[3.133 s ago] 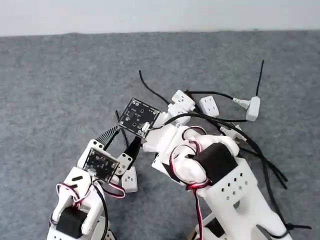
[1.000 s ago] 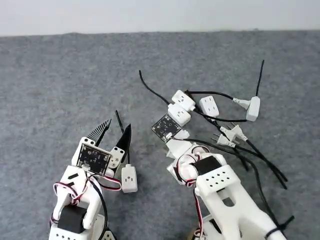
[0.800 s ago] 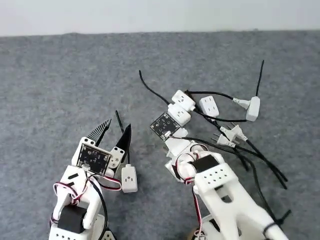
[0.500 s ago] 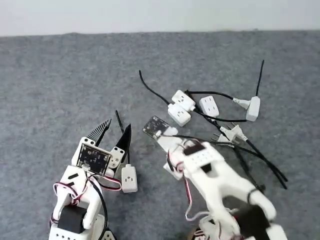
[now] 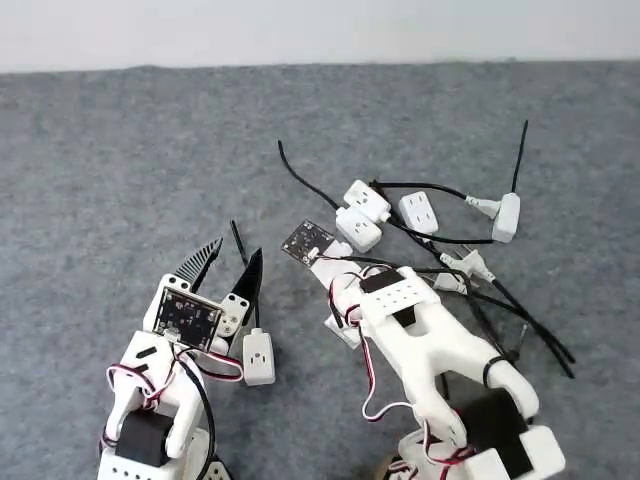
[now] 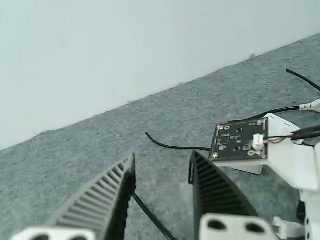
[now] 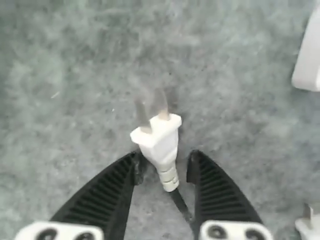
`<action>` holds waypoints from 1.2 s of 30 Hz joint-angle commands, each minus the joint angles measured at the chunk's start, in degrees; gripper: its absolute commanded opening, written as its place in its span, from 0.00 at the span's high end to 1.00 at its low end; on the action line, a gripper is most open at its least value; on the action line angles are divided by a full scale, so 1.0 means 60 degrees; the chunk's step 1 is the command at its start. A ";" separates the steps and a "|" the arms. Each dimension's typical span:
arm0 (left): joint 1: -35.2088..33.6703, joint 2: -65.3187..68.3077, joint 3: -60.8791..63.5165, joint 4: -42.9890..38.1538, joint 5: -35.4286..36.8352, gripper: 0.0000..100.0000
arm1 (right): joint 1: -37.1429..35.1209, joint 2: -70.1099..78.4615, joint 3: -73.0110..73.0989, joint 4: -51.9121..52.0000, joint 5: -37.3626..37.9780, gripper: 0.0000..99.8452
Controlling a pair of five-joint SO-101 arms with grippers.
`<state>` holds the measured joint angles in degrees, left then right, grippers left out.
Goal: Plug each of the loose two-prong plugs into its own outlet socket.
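In the right wrist view a white two-prong plug (image 7: 156,138) lies on the grey carpet, prongs pointing away. My right gripper (image 7: 166,156) is open, a black finger on either side of the plug's cord end. My left gripper (image 5: 236,250) is open and holds nothing, raised at the near left. One white outlet socket (image 5: 258,357) lies beside the left arm. Three more sockets (image 5: 358,228) (image 5: 367,199) (image 5: 418,211) cluster mid-table. Another loose plug (image 5: 463,266) lies to their right among black cords.
A white socket with a plug in it (image 5: 507,216) lies at the far right. Black cords (image 5: 520,320) loop over the carpet right of the right arm (image 5: 420,330). A pale wall (image 5: 320,30) bounds the far side. The right arm's circuit board (image 6: 239,142) stands ahead of my left gripper (image 6: 162,157).
The right arm has pulled back from near the left gripper, and its wrist has turned and come down low over the carpet. The left arm has stayed still since about a second ago.
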<state>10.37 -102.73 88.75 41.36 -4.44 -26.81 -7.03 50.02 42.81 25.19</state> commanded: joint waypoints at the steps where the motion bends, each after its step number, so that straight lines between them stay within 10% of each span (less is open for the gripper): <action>1: 0.0015 0.0015 -0.0051 -0.0264 0.0117 0.83 | -0.0168 0.0154 -0.0498 -0.0066 -0.0147 0.92; 18: 0.0029 0.0015 -0.0051 -0.0264 0.0117 0.83 | -0.0066 0.0198 -0.0513 -0.0344 -0.0117 0.99; 36: 0.0967 0.0000 -0.0799 0.1011 0.0176 0.83 | -0.1355 -0.5604 -0.2696 0.5634 0.0073 0.99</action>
<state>13.54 -102.73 87.87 45.05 -4.09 -32.44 -38.15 39.82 72.53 26.68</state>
